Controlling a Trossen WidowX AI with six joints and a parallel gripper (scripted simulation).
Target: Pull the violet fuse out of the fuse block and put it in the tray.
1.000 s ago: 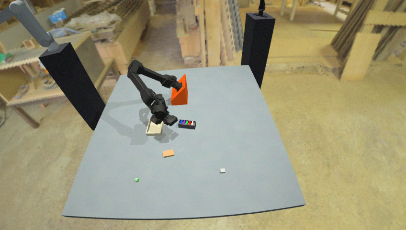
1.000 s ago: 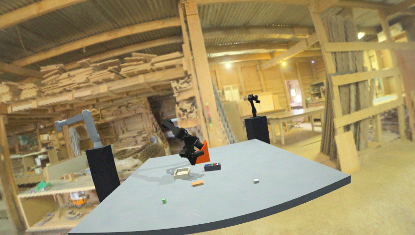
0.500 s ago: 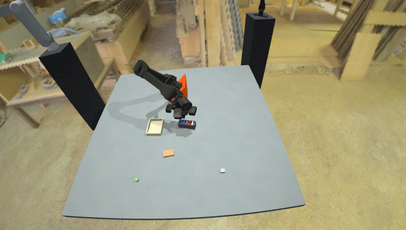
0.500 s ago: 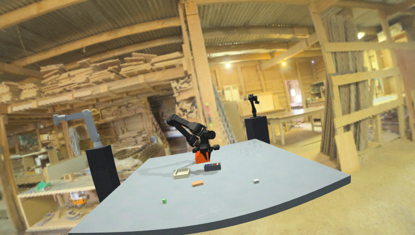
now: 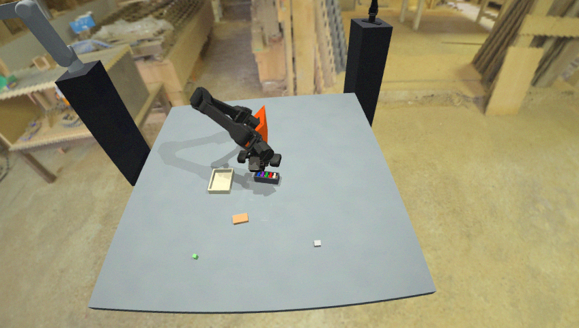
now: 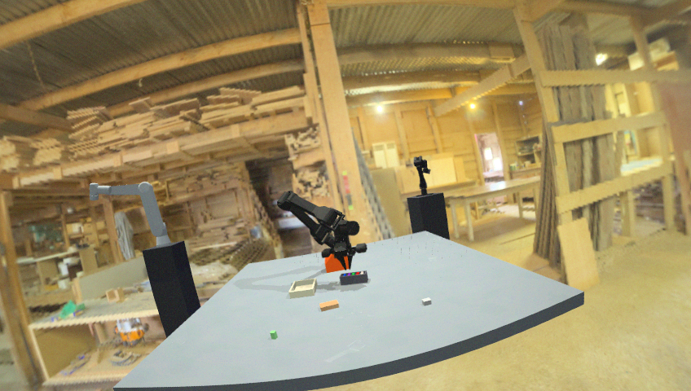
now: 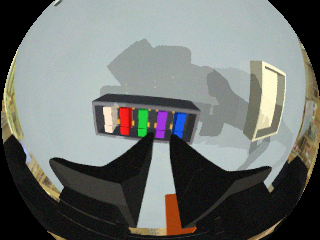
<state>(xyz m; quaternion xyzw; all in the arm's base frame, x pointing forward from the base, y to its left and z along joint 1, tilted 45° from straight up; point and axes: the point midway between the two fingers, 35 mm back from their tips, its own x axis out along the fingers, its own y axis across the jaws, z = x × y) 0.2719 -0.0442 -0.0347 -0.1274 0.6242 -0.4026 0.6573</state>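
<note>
Showing violet fuse [image 7: 162, 124] seated: wrist, top and exterior.

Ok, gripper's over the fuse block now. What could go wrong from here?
1. The gripper holds nothing and its gap is narrow; coming down like this, a finger may strike the violet fuse rather than straddle it.
2. The green fuse and blue fuse stand close on either side, so a slightly off descent could touch them or the fuse block.
3. The tray sits close beside the block, so lift well clear before carrying across.
</note>
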